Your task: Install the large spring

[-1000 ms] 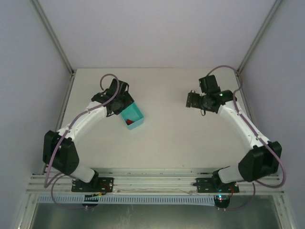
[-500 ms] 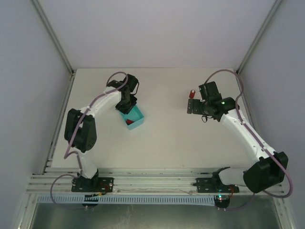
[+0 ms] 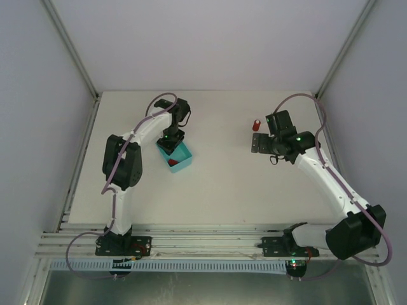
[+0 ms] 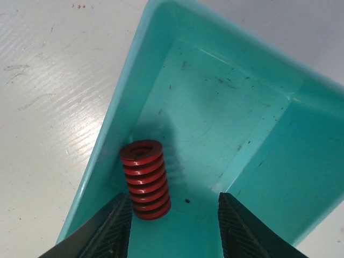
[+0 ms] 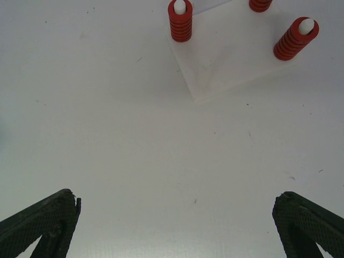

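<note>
The large spring (image 4: 145, 180), a red coil, lies inside the teal bin (image 4: 134, 64), on the bin's floor close against one side wall and near a corner, its open end showing in the left wrist view. From the top view it is only a small red patch (image 3: 173, 162) in the bin (image 3: 186, 154).

The left pincer (image 4: 174, 209) hangs over that end of the bin with its jaws open and holding nothing. The spring sits between the two fingers, just beside one finger (image 4: 115, 228) and well apart from the other; whether that near finger touches the coil cannot be told. In the top view this pincer (image 3: 169, 143) is at the bin's far edge.

The bin stands on the pale tabletop (image 3: 222, 184), left of centre. Well apart from it, on the right, the right pincer (image 5: 174, 215) is spread wide and empty above bare tabletop. Ahead of it lies a white plate (image 5: 226, 54) carrying red springs (image 5: 180, 21) set upright over white posts (image 5: 180, 6); three such springs show in the right wrist view, one cut off by the frame's top edge
</note>
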